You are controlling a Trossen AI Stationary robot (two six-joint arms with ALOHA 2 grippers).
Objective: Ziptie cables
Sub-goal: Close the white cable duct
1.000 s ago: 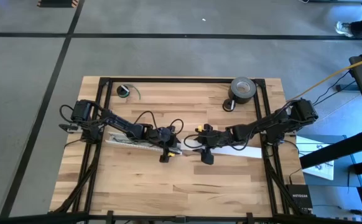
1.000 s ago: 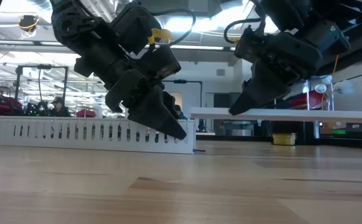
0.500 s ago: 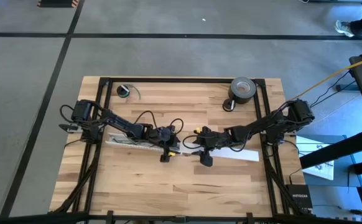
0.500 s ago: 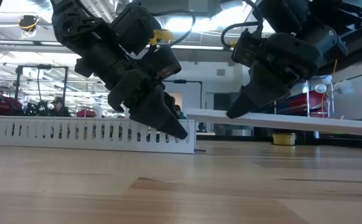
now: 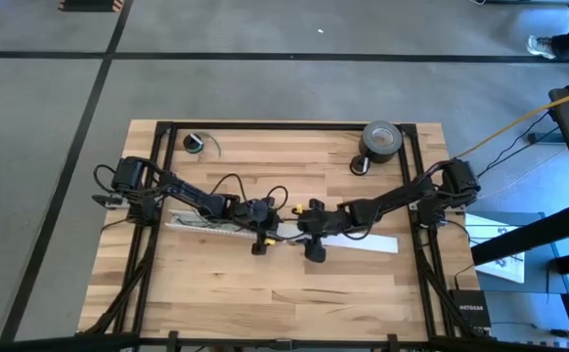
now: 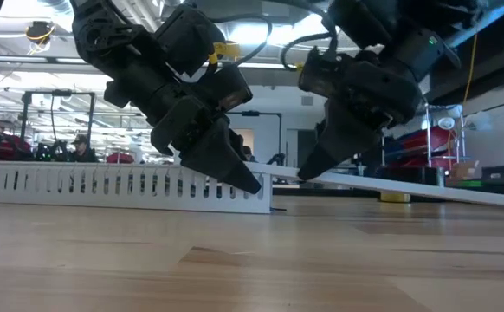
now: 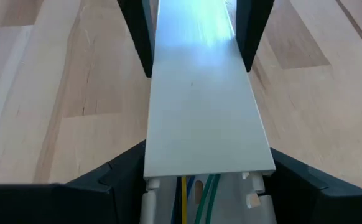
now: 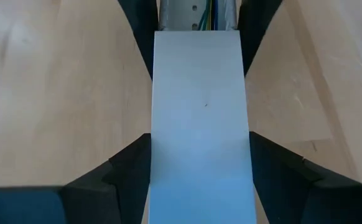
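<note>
In the low view your right gripper, just right of centre, is clamped on the near end of a flat white cover strip. That end is raised while the far end slopes down to the desk at the right edge. Keep the strip's nose low and square to the slotted white channel at centre left before you push.

The left gripper stands at the channel's open end with its jaws spread around the channel, steadying it; hold it firm so the channel does not slide. In the left wrist view the strip's edge meets the channel mouth, lower centre, and the cables lie inside, just under that edge. Feed slowly so no wire gets pinched.

I judge no zipties visible anywhere; the roll of tape sits upper right in the high view.
</note>
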